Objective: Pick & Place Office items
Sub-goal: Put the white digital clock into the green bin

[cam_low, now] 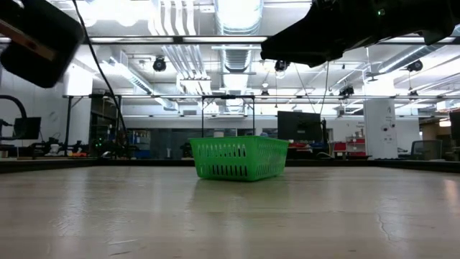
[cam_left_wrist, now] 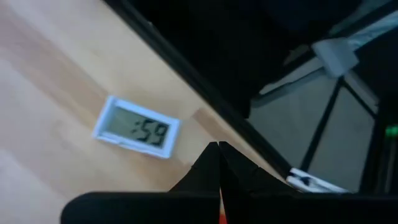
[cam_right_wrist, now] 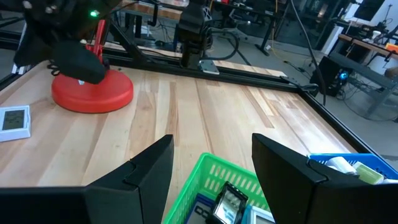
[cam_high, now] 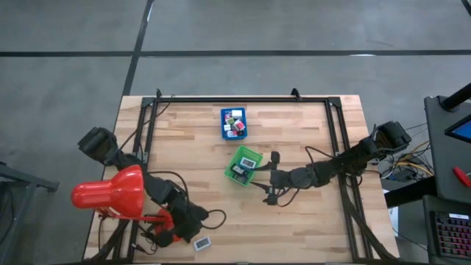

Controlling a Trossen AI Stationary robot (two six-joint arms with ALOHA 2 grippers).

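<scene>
Near edge of the desk (cam_high: 294,228), left of middle: a small white digital clock (cam_high: 202,243) lies flat, its grey display facing up, alone on the wood. Just beside it the left gripper (cam_left_wrist: 219,149) hangs low over the near-left corner, fingers pressed together, nothing between them. The red desk lamp (cam_high: 110,193) stands at that same corner, its round base (cam_right_wrist: 92,90) flat on the wood, its shade reaching past the left edge.

Middle of the desk: the green tray (cam_high: 243,164) sits on the wood, turned at an angle to the desk's edges. Inside it lie a few small office items (cam_high: 243,165), one white-faced, one dark; the rest are too small to tell. The right gripper (cam_right_wrist: 211,168) hovers well above the tray's right rim, fingers set partly apart, empty. Its arm reaches in from the right edge.

Far edge, near the middle: the blue tray (cam_high: 235,123) sits square to the desk, apart from the green one, holding a heap of small pieces (cam_high: 235,124) in white, pink-red and green.
</scene>
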